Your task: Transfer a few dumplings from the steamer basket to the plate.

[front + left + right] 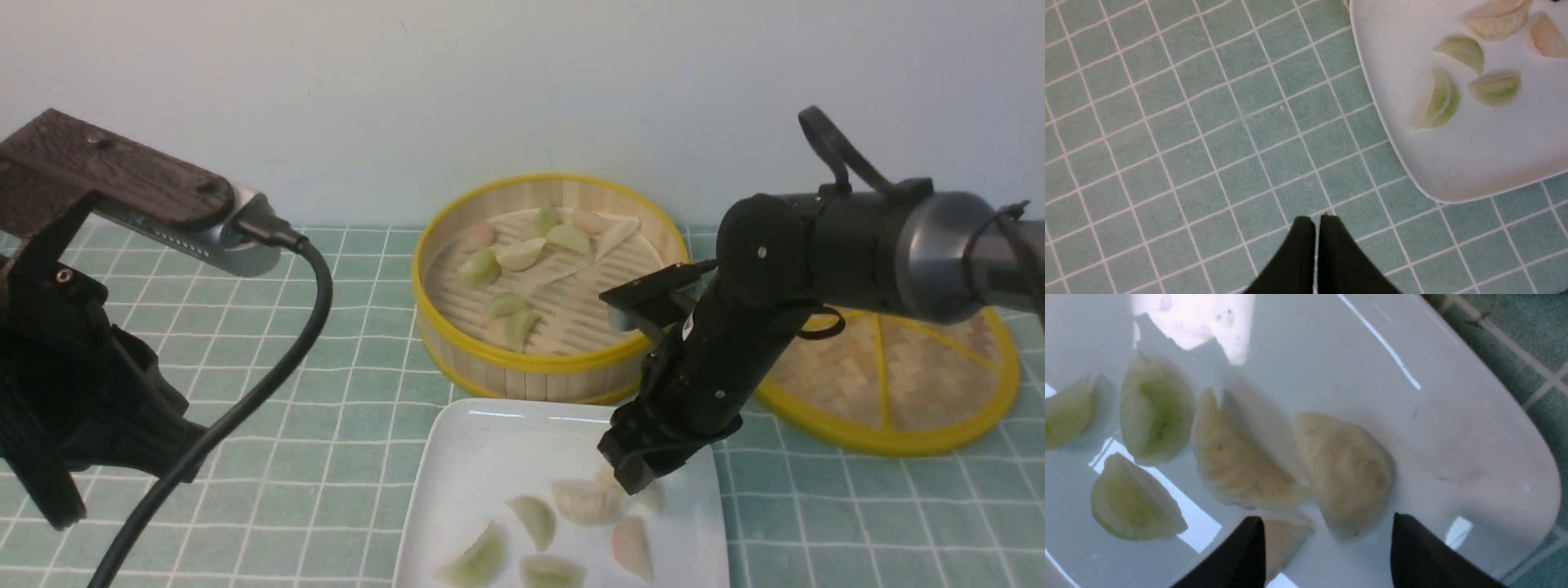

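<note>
The steamer basket point(539, 363) stands at the back centre with several dumplings point(522, 253) on its slatted floor. In front of it lies the white plate point(482, 457), carrying several green, cream and pink dumplings point(535, 518). My right gripper point(645, 482) hovers low over the plate's right side. In the right wrist view it point(1327, 522) is open, and a cream dumpling point(1347, 469) lies free on the plate point(1412, 355) just ahead of its fingers. My left gripper point(1316, 220) is shut and empty over the tiled cloth, left of the plate point(1474, 155).
The flat woven lid point(898, 384) with its yellow rim lies at the right, partly behind my right arm. A green tiled cloth point(326, 392) covers the table. My left arm point(73, 384) and its cable fill the left foreground.
</note>
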Robot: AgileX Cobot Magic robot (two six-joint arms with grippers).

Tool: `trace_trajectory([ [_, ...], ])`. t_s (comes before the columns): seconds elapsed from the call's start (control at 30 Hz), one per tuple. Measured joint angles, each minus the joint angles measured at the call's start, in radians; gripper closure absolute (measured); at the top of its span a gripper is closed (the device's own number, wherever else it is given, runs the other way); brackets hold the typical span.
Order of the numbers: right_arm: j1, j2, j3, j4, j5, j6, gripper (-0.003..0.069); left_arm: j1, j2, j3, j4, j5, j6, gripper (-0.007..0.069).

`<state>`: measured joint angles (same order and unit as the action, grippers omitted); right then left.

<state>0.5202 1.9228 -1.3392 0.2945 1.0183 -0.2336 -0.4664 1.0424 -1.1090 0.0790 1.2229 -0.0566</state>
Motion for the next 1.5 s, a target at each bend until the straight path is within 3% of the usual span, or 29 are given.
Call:
trace_trajectory([
  [0.13,0.000,-0.035,-0.059,-0.021,0.100,0.043,0.0272,0.000,0.000,0.000,0.000,-0.001,0.000,0.0631],
  [0.3,0.000,-0.280,-0.095,-0.109,0.159,0.099,0.0551,0.000,0.000,0.000,0.000,-0.031,0.000,0.0631],
  [0.37,0.000,-0.432,-0.091,-0.167,0.161,0.154,0.0635,0.000,0.000,0.000,-0.005,-0.050,0.000,0.0631],
  [0.43,0.000,-0.565,-0.074,-0.198,0.148,0.195,0.0659,0.000,0.000,0.000,-0.014,-0.074,0.000,0.0631],
  [0.67,0.000,-1.053,0.151,-0.220,-0.040,0.234,0.0672,0.000,0.000,0.000,-0.089,-0.204,0.022,0.0631],
  [0.83,0.000,-1.481,0.513,-0.246,-0.325,0.252,0.0672,0.000,0.000,0.000,-0.155,-0.293,0.071,0.0631],
  [1.07,0.000,-1.863,0.870,-0.336,-0.517,0.407,0.0672,0.000,0.000,0.001,-0.167,-0.349,0.100,0.0631],
  [1.27,0.000,-1.936,0.971,-0.501,-0.554,0.588,0.0672,0.000,-0.034,0.036,-0.174,-0.404,0.113,0.0631],
  [1.5,0.000,-1.936,0.974,-0.546,-0.580,0.638,0.0672,0.000,-0.281,0.299,-0.195,-0.624,0.114,0.0631],
])
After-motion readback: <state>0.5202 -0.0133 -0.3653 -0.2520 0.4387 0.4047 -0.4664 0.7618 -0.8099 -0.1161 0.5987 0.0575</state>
